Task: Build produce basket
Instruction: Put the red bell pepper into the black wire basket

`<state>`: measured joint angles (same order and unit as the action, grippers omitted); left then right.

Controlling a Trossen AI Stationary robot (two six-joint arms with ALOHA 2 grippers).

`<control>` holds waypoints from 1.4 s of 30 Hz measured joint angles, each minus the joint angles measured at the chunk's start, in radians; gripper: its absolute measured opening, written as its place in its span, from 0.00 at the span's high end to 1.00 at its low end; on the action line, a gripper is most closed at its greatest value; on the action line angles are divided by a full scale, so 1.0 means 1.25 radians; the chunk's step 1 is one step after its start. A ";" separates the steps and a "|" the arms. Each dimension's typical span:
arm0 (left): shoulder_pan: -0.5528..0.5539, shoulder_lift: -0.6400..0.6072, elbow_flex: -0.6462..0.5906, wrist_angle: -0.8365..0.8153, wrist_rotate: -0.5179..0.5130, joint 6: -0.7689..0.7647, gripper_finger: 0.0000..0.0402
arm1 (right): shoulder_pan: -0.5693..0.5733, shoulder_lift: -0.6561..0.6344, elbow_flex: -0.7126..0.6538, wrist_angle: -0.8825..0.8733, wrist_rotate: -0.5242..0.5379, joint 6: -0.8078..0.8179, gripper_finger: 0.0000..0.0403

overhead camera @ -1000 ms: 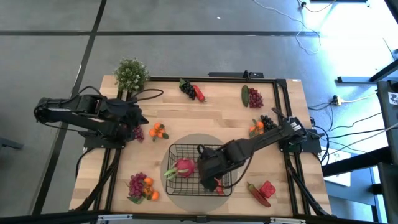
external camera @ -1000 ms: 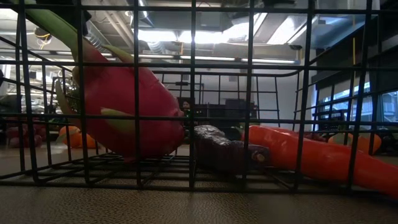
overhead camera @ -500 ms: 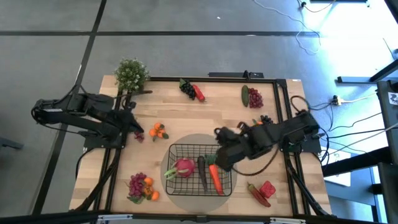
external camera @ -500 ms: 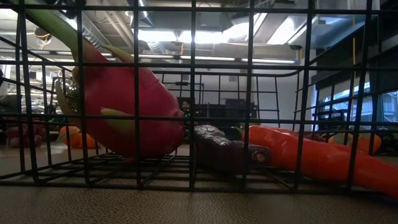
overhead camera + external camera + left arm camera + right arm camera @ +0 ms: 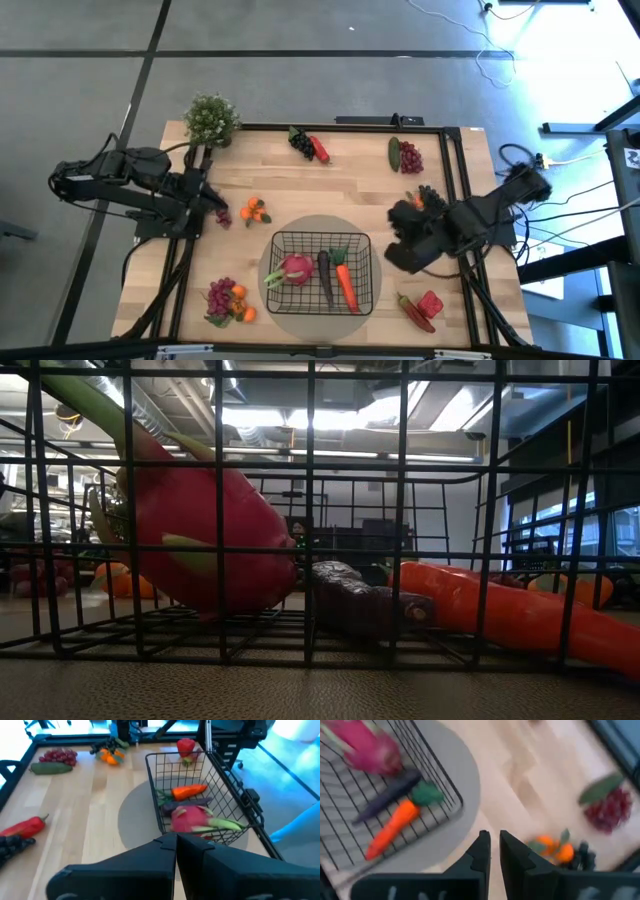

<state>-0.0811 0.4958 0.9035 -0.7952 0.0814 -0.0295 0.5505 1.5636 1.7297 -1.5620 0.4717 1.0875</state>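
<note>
The black wire-mesh basket, rectangular with rounded corners, sits on a grey round mat at the 6 o'clock edge of the pale wooden tabletop. Inside it lie a pink dragon-fruit-like toy with green leaves, a slim dark purple eggplant and an orange carrot with a green top, side by side; in the low view the eggplant lies between the pink piece and the carrot.

The right end effector hangs over the tabletop at about 4 o'clock, just beside the basket's right side and apart from it. Its fingers stand nearly together with only a thin gap, and they grip nothing.

The left end effector is at about 9 o'clock, its fingers pressed fully together and empty, near a small purple grape bunch and a cluster of oranges with leaves.

Other produce stays outside the basket: a red pepper at 5 o'clock, a green cucumber and red grapes at 1 o'clock.
</note>
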 joint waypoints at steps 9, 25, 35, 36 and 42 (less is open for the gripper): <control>0.000 0.000 0.000 -0.002 -0.001 -0.055 1.00 | 0.030 -0.221 -0.280 0.231 -0.297 -0.061 0.93; 0.000 0.000 0.000 -0.003 -0.002 -0.055 1.00 | 0.065 -0.279 -0.371 0.247 -0.399 -0.098 0.93; 0.000 0.000 0.000 -0.003 -0.002 -0.055 1.00 | 0.065 -0.278 -0.371 0.253 -0.393 -0.057 0.93; 0.000 0.000 0.000 -0.003 -0.002 -0.055 1.00 | 0.065 -0.278 -0.371 0.253 -0.388 -0.056 0.93; 0.000 0.000 -0.001 -0.003 -0.002 -0.055 1.00 | 0.065 -0.278 -0.371 0.253 -0.342 -0.015 0.93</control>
<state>-0.0809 0.4957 0.9024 -0.7994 0.0795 -0.0977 0.6315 1.2160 1.2659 -1.2453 0.0437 1.0694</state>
